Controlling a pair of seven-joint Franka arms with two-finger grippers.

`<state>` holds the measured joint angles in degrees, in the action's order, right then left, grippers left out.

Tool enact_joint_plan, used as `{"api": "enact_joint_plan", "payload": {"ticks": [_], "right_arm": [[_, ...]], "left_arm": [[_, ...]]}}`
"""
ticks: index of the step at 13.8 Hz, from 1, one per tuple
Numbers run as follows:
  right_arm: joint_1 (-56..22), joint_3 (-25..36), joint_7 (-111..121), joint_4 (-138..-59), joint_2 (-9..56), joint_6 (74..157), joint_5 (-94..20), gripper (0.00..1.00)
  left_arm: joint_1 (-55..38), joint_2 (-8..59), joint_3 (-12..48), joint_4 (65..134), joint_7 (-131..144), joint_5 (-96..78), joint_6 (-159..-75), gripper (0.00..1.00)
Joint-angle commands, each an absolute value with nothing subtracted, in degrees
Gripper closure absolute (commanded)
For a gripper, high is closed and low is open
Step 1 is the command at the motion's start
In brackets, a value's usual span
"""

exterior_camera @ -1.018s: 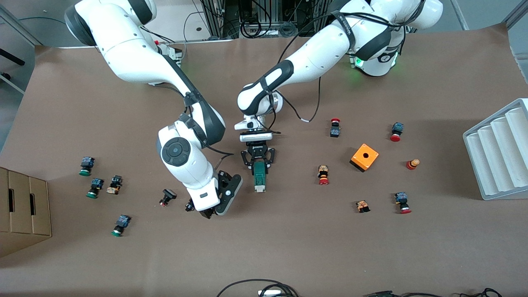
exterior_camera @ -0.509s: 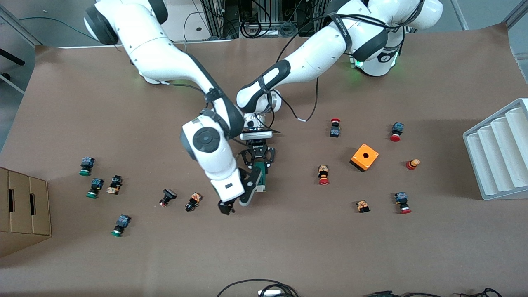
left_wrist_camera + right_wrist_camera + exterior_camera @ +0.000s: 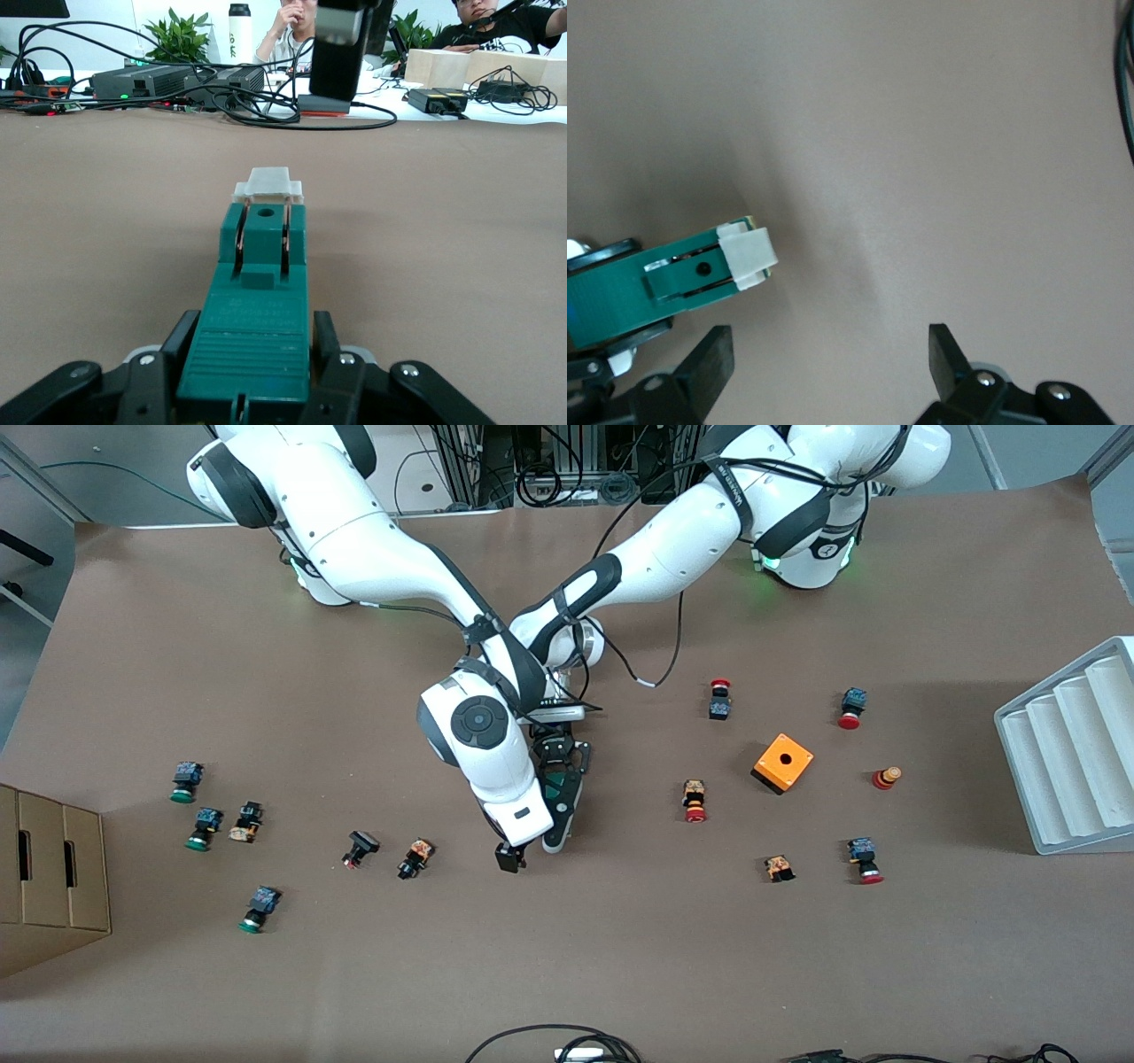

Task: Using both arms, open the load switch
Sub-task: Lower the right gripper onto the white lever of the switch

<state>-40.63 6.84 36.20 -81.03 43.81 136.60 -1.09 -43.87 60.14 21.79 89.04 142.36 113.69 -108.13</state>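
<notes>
The green load switch (image 3: 255, 319) lies flat on the brown table with its white sliding piece (image 3: 267, 184) at the end away from my left gripper (image 3: 253, 326), which is shut on the switch's body. In the front view the right arm covers most of the switch (image 3: 558, 786) and the left gripper (image 3: 556, 766). My right gripper (image 3: 532, 848) hangs open just past the switch's white end, nearer to the front camera. In the right wrist view the white piece (image 3: 749, 255) sits off to one side of the open right gripper (image 3: 828, 363), with bare table between its fingers.
Small push buttons lie scattered on the table, the closest being one (image 3: 415, 858) toward the right arm's end and one (image 3: 694, 801) toward the left arm's end. An orange box (image 3: 783, 763), a grey ridged rack (image 3: 1072, 757) and a cardboard box (image 3: 49, 877) stand farther out.
The right arm has swung toward the left arm's end, bringing its open gripper from beside the buttons to just past the switch's white end. The left gripper has held still on the switch.
</notes>
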Motion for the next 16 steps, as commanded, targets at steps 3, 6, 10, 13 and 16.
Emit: {"api": "enact_joint_plan", "payload": {"ticks": [3,6,10,13,16], "right_arm": [[-44.3,9.7,35.6,-79.0,46.7,137.5,-1.8,0.03],[-45.7,10.8,35.6,-79.0,47.1,137.5,-1.8,0.03],[-46.5,10.8,35.6,-79.0,47.5,137.5,-1.8,0.03],[-46.6,10.5,35.5,-78.9,48.2,139.8,-1.9,0.04],[-47.3,10.8,34.4,-78.6,49.1,141.9,-3.1,0.04]], "left_arm": [[-44.5,63.7,21.4,87.4,144.0,114.6,-109.7,0.42],[-44.8,63.8,21.4,87.4,144.0,114.6,-109.7,0.41],[-44.8,63.8,21.4,87.4,144.0,114.6,-109.7,0.41],[-44.8,63.8,21.4,87.4,144.0,114.6,-109.7,0.41],[-44.8,63.8,21.4,87.4,144.0,114.6,-109.7,0.41]]}}
